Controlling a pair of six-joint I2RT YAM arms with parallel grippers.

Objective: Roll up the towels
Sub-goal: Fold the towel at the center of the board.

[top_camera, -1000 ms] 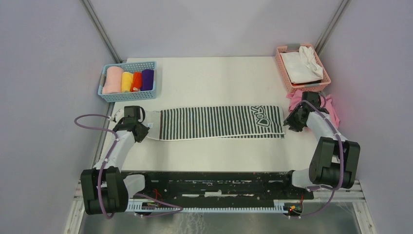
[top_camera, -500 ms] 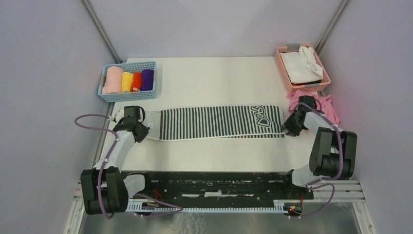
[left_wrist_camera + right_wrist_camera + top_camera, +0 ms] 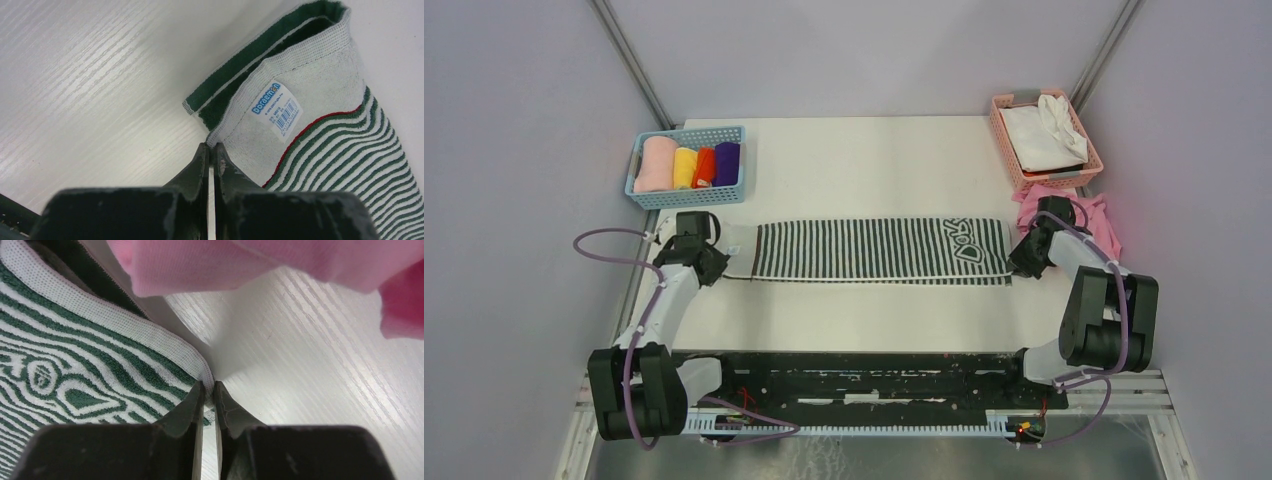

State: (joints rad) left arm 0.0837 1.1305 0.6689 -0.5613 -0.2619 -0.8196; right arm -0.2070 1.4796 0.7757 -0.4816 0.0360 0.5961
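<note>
Your left gripper [image 3: 210, 150] is pinched shut on the striped towel [image 3: 864, 250] at its left end, beside a tag [image 3: 276, 107] reading "Doraemon". Your right gripper [image 3: 209, 390] nips the right corner, jaws nearly together, near "DOR" lettering. The towel lies folded lengthwise across mid-bench [image 3: 874, 160]. Pink cloth [image 3: 1096, 218] at the right edge. Far left corner: blue basket [image 3: 686, 197] with pink, yellow, orange rolls and a purple roll [image 3: 727, 163]. Far right corner: pink basket [image 3: 1003, 140] with white cloth [image 3: 1044, 135].
</note>
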